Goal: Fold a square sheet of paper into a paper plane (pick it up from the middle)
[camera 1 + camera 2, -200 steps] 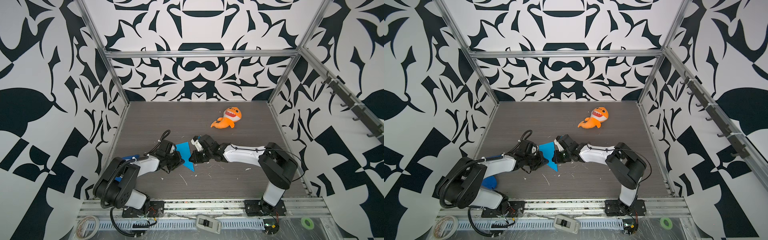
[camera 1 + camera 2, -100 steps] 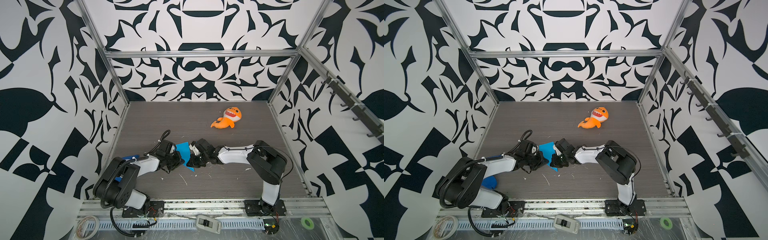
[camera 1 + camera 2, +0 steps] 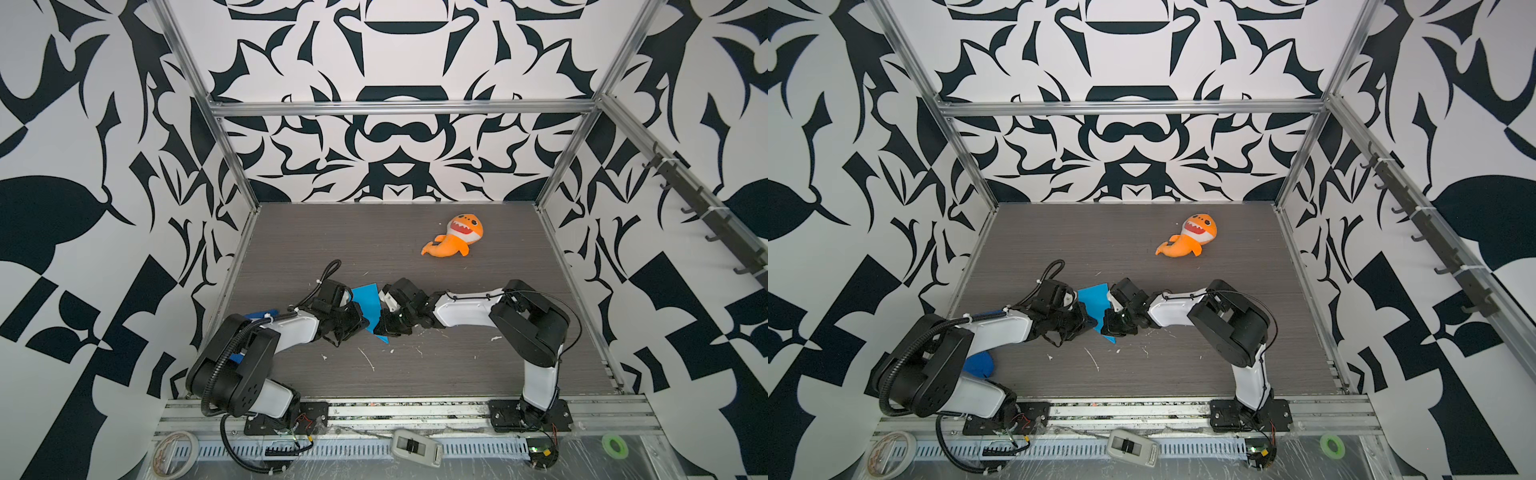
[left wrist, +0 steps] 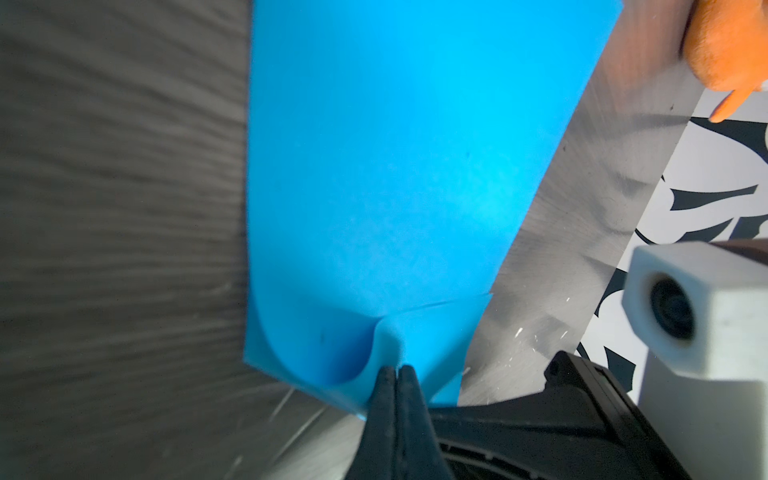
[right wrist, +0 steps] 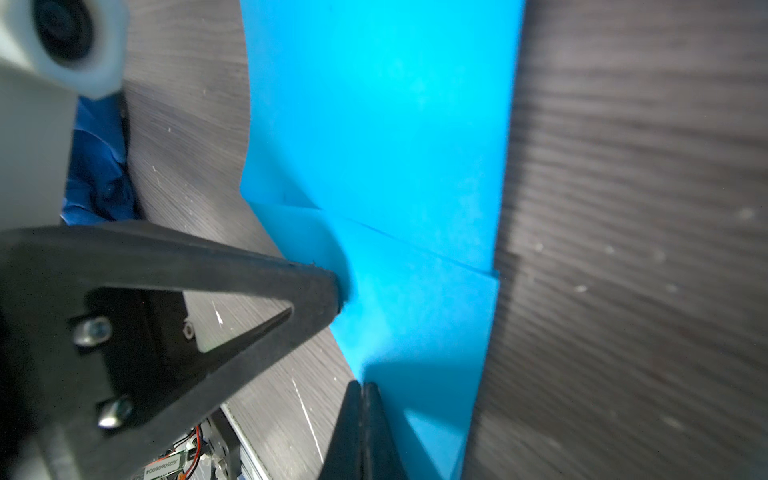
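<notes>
Left wrist view: left gripper [image 4: 395, 376] clenched on the folded near edge of the blue paper sheet [image 4: 386, 166].
In a top view the sheet [image 3: 368, 301] sits between both grippers just below frame centre, long axis running up-and-down the frame, point toward the bottom; the right gripper [image 5: 363, 388], also clenched, presses down on the opposite side, so both arms are equally near and any pull would go across that axis.
</notes>
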Controlling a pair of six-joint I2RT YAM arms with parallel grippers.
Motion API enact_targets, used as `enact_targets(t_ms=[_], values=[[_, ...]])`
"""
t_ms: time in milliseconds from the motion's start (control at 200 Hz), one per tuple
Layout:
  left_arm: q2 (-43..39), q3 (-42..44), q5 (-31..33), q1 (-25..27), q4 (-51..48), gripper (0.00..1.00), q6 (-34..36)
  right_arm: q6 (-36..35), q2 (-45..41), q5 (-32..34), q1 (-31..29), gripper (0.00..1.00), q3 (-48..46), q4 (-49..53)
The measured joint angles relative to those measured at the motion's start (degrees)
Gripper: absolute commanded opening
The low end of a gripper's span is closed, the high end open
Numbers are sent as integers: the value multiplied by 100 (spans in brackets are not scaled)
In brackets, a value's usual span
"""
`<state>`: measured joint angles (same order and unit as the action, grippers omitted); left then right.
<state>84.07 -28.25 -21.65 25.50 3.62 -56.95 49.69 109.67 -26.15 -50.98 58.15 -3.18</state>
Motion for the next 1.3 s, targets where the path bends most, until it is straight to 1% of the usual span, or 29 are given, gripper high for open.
enact_targets(t_ms=[175, 510, 630, 750, 890, 1075, 1300], values=[[2, -2, 9, 2, -4, 3, 0, -4, -184, 0, 17, 0, -262, 2], [4, -37, 24, 9, -61, 3, 17, -7, -966, 0, 33, 0, -1117, 317], [15, -63, 24, 9, -98, 3, 35, -79, -1178, 114, 33, 0, -1169, 595], [17, -66, 24, 9, -103, 3, 39, -170, -1314, 184, 33, 0, -1049, 612], [22, -66, 20, 9, -94, 3, 37, -177, -1169, 175, 33, 0, -686, 304], [28, -66, 2, 7, -87, 3, 17, -39, -647, 146, 33, 0, -227, -199], [28, -70, -2, 7, -87, 3, -7, 22, -258, 146, 33, 0, -160, -262]])
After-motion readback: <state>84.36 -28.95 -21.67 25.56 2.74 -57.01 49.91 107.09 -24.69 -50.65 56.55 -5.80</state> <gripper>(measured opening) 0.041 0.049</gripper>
